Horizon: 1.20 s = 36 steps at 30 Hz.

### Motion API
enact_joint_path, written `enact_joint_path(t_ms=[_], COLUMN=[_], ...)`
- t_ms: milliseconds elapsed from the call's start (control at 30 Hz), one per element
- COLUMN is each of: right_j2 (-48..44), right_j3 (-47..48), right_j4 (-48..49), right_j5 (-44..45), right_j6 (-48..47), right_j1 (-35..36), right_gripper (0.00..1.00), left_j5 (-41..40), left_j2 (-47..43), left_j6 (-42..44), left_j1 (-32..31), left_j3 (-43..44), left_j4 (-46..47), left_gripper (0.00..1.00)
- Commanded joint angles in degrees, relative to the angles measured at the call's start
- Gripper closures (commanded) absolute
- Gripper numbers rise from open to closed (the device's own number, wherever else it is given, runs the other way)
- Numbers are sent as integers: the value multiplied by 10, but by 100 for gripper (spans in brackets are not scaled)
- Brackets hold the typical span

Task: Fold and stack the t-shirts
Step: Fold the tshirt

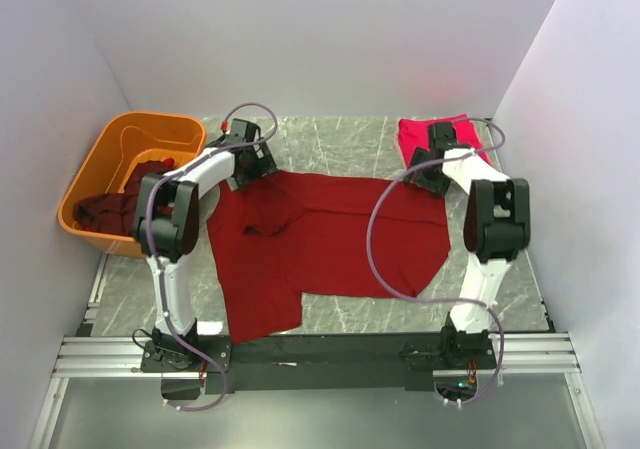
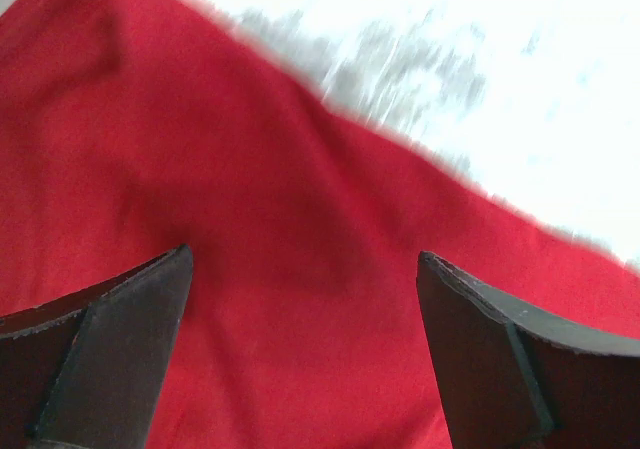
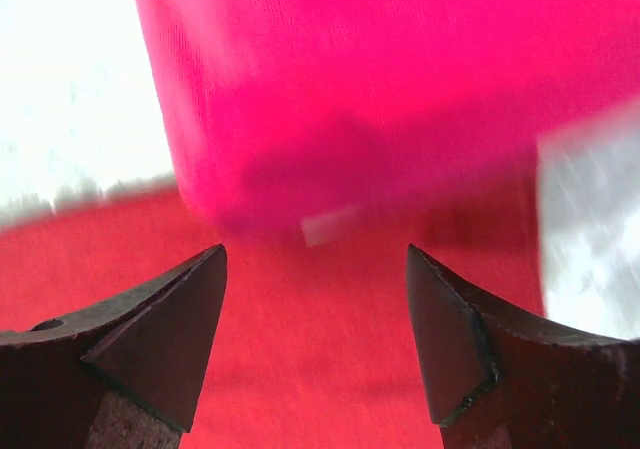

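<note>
**Maroon shirt spread flat, both grippers wide over its far edge**

The dark maroon short-sleeved t-shirt lies open across the middle of the top view on the grey marbled tabletop. It has a rumple left of centre, and one panel trails toward the lower left. It looks like thin, limp cloth. It should be light to lift, but it will sag, drag and lose its shape as soon as one side comes up. The best places to take hold are probably two points on the same edge, a corner, hem or shoulder, one per gripper, so the fabric rises evenly. A pinch in mid-panel would only bunch it. A single layer lying flat on stone may also be hard to catch.

A folded crimson-pink t-shirt sits at the upper right, right against the maroon shirt's corner; I cannot tell whether the two overlap. More dark maroon shirts are heaped in the orange plastic tub at the upper left.

The left gripper is over the shirt's upper left edge. Its fingers are spread far apart with only cloth beneath and nothing between them. The right gripper is not quite as wide, but also empty, over the upper right corner, where maroon meets pink. A careless close there could catch the pink shirt too.
</note>
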Motion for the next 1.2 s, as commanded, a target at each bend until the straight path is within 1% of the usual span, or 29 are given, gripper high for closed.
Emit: enact_joint_path(t_ms=[0,33,100,133,167,200,233,300,333,367,400,433,467,500,533,567,633,700,733,767,800,833,900,933,1033,1067,1167], right_j2=[-120,-138,-184,-198,-213,-235,-246,-277,-289,-300,-324,-336,-346,-362,-367,-372,-380,-384,-385,-386,-386,-386,-381,-380,-376,-374,-370], right_j3=[-61,-78,-126,-141,-155,-175,-186,-221,-236,-251,-282,-298,-312,-330,-334,-339,-342,-342,-343,-344,-345,-346,-347,-347,-351,-352,-354], right_j4=[8,7,4,1,-2,-13,-21,-30,-25,-19,-1,9,18,27,27,28,26,27,29,28,30,31,32,32,36,38,43], right_j5=[27,37,64,72,98,115,135,162,158,149,111,93,79,74,75,77,88,89,87,85,84,83,86,86,84,84,82], right_j6=[18,25,42,44,48,50,52,61,64,62,60,59,58,57,57,58,58,57,57,55,53,53,53,54,52,51,49], right_j1=[15,20,38,45,54,79,90,116,135,140,144,145,145,146,145,145,145,145,146,145,145,145,146,145,145,145,145], right_gripper=[22,22,21,21,21,21,21,21,21,21,21,21,21,21,21,21,21,21,21,21,21,21,21,21,21,21,21], left_j5=[-10,-9,-12,-10,-13,-22,-45,-69,-75,-72,-70,-68,-48,-39,-30,-1,43,61,61,61,42,40,44,41,26,20,-7], left_j2=[-110,-152,-196,-237,-258,-278,-318,-361,-403,-424,-446,-491,-514,-537,-580,-599,-637,-648,-652,-652,-651,-647,-635,-620,-581,-572,-549], left_j6=[-11,-17,-42,-47,-54,-78,-89,-126,-139,-148,-175,-191,-203,-233,-251,-269,-308,-353,-372,-405,-420,-438,-474,-486,-505,-506,-527], left_j1=[2,0,-5,-7,-16,-22,-38,-59,-70,-91,-101,-112,-139,-154,-171,-209,-250,-280,-316,-337,-354,-387,-413,-433,-454,-455,-455], left_j3=[-40,-82,-128,-173,-195,-214,-248,-280,-310,-325,-342,-375,-392,-412,-459,-487,-561,-584,-585,-582,-580,-575,-574,-569,-556,-554,-555], left_j4=[-4,2,6,6,-3,-12,-26,-69,-84,-98,-132,-147,-159,-174,-173,-165,-131,-141,-184,-208,-226,-243,-277,-289,-327,-332,-350], left_gripper=[1,1,0,0,1,0,0,1,1,1,1,1,1,1,0,1,0,1,1,1,1,1,4,7,18,24,31])
